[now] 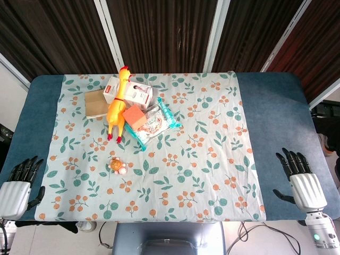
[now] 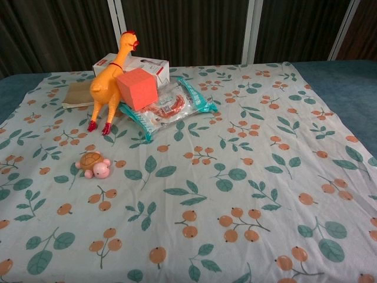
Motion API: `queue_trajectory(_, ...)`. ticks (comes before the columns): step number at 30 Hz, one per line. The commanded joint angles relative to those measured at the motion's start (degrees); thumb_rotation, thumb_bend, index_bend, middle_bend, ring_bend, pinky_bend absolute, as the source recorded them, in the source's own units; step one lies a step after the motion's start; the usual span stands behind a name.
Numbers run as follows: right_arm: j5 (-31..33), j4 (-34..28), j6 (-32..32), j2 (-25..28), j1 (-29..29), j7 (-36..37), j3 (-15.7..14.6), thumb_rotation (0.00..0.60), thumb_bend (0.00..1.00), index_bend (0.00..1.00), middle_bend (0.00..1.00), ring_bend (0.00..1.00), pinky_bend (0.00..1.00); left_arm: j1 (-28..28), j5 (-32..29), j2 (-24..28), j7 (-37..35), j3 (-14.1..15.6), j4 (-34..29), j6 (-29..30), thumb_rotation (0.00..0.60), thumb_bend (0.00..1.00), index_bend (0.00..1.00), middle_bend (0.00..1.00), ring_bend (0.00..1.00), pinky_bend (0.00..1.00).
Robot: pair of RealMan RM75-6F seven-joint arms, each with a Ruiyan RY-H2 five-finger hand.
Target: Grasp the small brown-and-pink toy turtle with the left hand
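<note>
The small brown-and-pink toy turtle (image 1: pixel 117 167) lies on the patterned cloth, left of centre; the chest view shows its brown shell and pink head, turtle (image 2: pixel 94 164). My left hand (image 1: pixel 20 181) hovers at the table's left front corner, well to the left of the turtle, fingers apart and holding nothing. My right hand (image 1: pixel 300 176) hovers at the right front edge, fingers also spread and empty. Neither hand appears in the chest view.
Behind the turtle stand a yellow rubber chicken (image 1: pixel 117 103), an orange cube (image 1: pixel 135 117), a snack packet (image 1: pixel 154 124), a white box (image 1: pixel 133 93) and a brown card box (image 1: pixel 96 103). Floral cloth (image 1: pixel 202 159) covers the blue table (image 1: pixel 281 106).
</note>
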Motion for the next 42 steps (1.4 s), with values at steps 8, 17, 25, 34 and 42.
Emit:
queue_trajectory(8, -1.6, -0.5, 0.0, 0.1, -0.1, -0.3, -1.1, 0.6, 0.21, 0.0, 0.0, 0.0, 0.0, -1.6, 4.5, -2.1, -1.8, 1.2, 2.4, -0.7, 0.6, 0.45, 0.0, 0.01, 0.08, 0.18)
queue_trajectory(17, -2.5, -0.9, 0.9, 0.1, -0.6, -0.5, -1.5, 0.6, 0.21, 0.0, 0.0, 0.0, 0.0, -13.2, 10.1, -10.8, -1.4, -0.9, 12.7, -11.2, 0.6, 0.45, 0.01, 0.03, 0.6, 0.64)
queue_trajectory(25, -1.4, -0.8, 0.1, 0.3, -0.4, -0.1, -1.1, 0.6, 0.21, 0.0, 0.0, 0.0, 0.0, -19.6, 8.4, -16.5, 4.2, -1.3, 15.1, -20.7, 0.6, 0.45, 0.01, 0.01, 0.7, 0.74)
queue_trajectory(34, -1.4, -1.3, -0.1, 1.5, -0.4, 1.7, -1.2, 0.6, 0.21, 0.0, 0.0, 0.0, 0.0, -22.8, 10.8, -24.0, 3.9, -0.1, 25.7, -19.9, 0.6, 0.45, 0.05, 0.07, 0.76, 0.8)
queue_trajectory(42, -1.5, -1.4, -0.6, 2.0, -0.3, 2.9, -1.4, 0.6, 0.21, 0.0, 0.0, 0.0, 0.0, -24.3, 10.0, -27.7, 2.2, 1.0, 33.4, -20.4, 0.6, 0.45, 0.09, 0.11, 0.76, 0.8)
